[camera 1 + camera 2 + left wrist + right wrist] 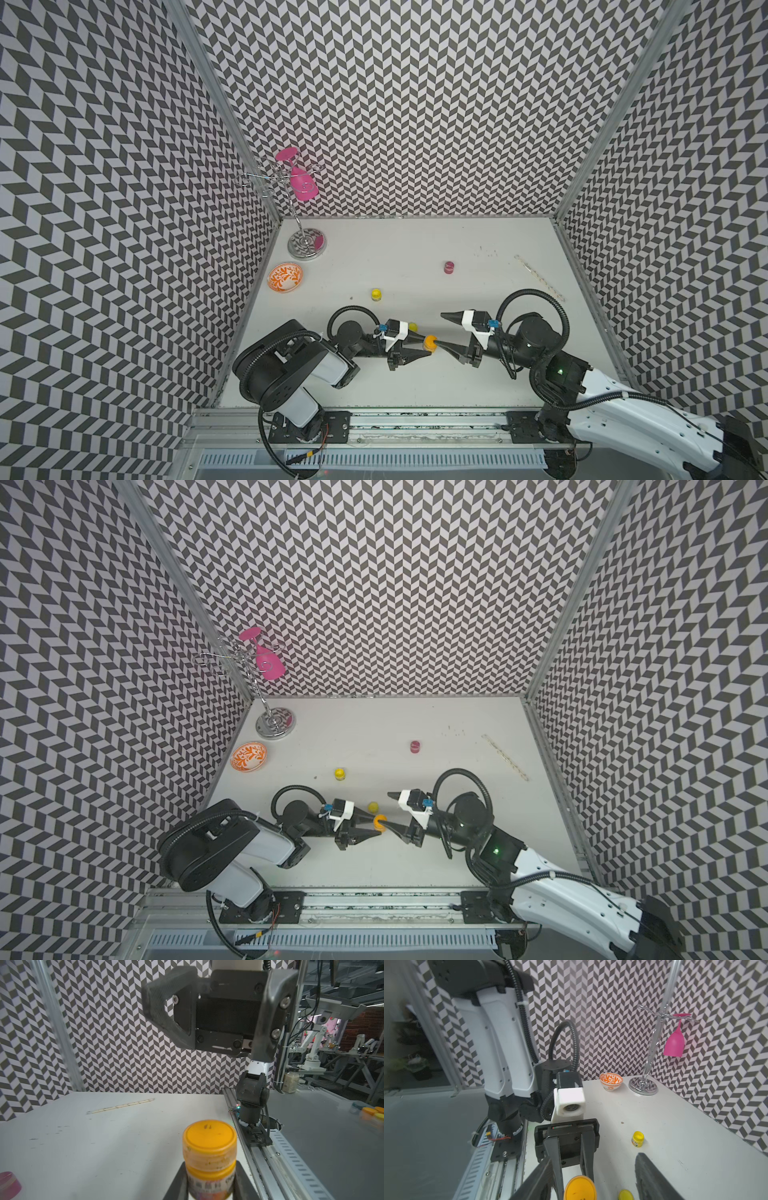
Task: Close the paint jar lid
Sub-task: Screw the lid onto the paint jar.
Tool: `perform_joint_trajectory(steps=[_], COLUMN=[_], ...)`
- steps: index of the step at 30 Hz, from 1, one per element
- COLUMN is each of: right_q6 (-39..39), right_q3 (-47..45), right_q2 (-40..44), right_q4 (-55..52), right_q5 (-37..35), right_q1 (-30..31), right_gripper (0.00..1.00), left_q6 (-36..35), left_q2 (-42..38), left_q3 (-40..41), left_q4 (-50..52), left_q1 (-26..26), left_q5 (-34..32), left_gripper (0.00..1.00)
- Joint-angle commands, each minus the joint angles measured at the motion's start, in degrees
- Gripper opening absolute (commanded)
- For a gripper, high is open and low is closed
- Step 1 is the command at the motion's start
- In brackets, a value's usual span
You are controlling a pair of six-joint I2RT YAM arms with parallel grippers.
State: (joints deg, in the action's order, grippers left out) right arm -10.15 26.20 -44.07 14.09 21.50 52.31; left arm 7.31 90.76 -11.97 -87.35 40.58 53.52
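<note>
A small orange paint jar is held upright above the table's front middle. My left gripper is shut on its body below the cap. The orange lid sits on the jar's mouth; how tight it is I cannot tell. My right gripper faces the jar from the right, partly open. One of its fingers reaches the lid's side and the other stands well apart.
Two yellow jars stand just behind the grippers, a magenta jar farther back. An orange patterned bowl and a chrome stand holding a pink glass fill the back left corner. A thin strip lies at the right.
</note>
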Motion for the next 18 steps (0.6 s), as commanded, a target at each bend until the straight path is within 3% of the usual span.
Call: perform_joint_trajectory(steps=[1, 9, 18], right_q6=[-3.0, -2.8, -2.3], right_q3=[1.2, 2.5, 3.8], right_q2=[-2.0, -6.2, -9.6], right_q4=[1.2, 0.1, -1.1], right_q5=[5.5, 9.7, 8.1], right_q1=[-0.1, -0.2, -0.4], right_gripper=[0.58, 0.59, 0.53], left_q6=[2.7, 2.3, 2.1], left_q2=[0.2, -0.4, -0.9], left_q3=[-1.3, -1.0, -0.9], left_q4=[-18.7, -18.7, -18.7], left_q1=[-0.3, -0.3, -0.3], left_q5=[4.6, 4.0, 3.6], left_gripper=[0.25, 0.25, 0.25])
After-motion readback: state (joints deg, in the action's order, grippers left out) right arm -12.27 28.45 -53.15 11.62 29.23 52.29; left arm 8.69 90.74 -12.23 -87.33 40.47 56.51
